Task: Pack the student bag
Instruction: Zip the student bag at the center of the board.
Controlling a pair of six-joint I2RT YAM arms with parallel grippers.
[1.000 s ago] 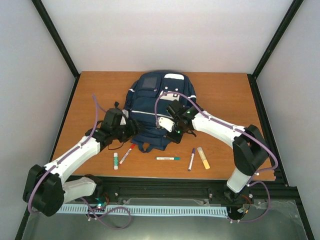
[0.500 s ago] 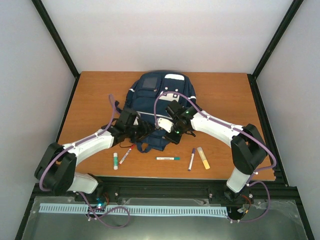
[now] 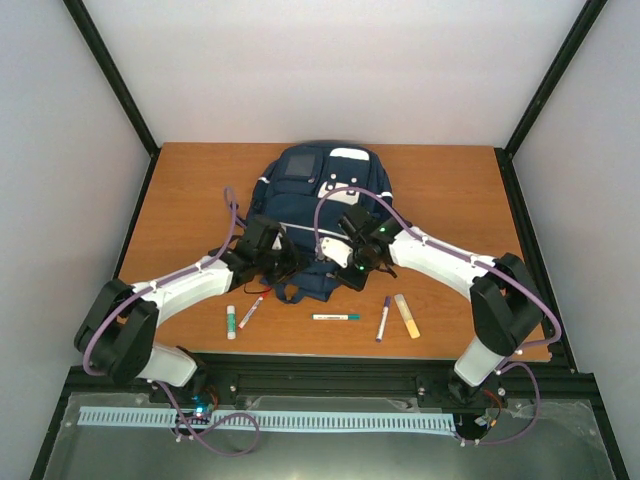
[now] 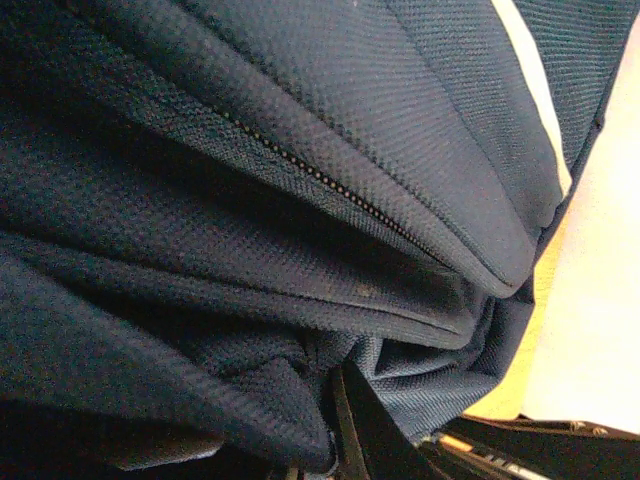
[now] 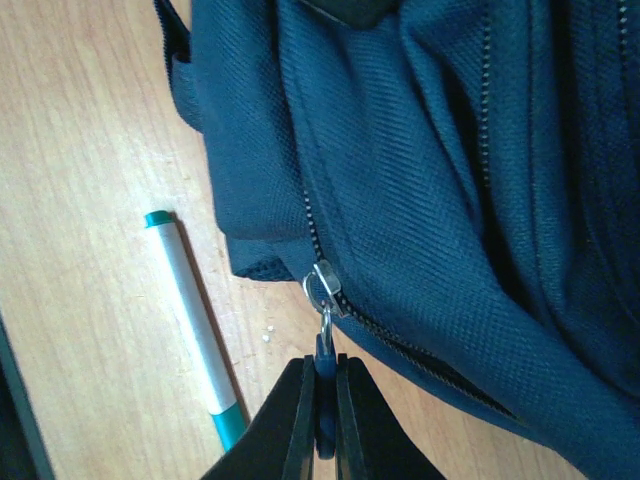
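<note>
Now, backpack [image 3: 310, 200]: navy with white trim, lying flat mid-counter, its near edge between the two end effectors.
Counter [image 3: 180, 190]: orange-brown wood, carrying the backpack and the loose stationery.
Right end effector [image 5: 322, 400]: fingers pinched narrow onto the zipper pull [image 5: 325, 325], which hangs from the slider at the backpack's near edge.
Zipper track: runs away from the slider on both sides, teeth visible in the right wrist view.
Left end effector [image 3: 287, 266]: at the backpack's near-left corner, pressed into the fabric. The left wrist view is filled with bunched navy cloth, with one dark finger [image 4: 360, 420] against the folds. The other finger is hidden, so I cannot tell whether it is gripping.
Teal-capped pen [image 5: 195, 310]: on the counter just beside the backpack's near edge, not touching it.
Glue stick [image 3: 231, 321]: near-left of the backpack.
Red marker [image 3: 251, 310]: just beside the glue stick.
Purple marker [image 3: 384, 319]: near-right of the backpack.
Yellow highlighter [image 3: 406, 316]: just beside the purple marker.
</note>
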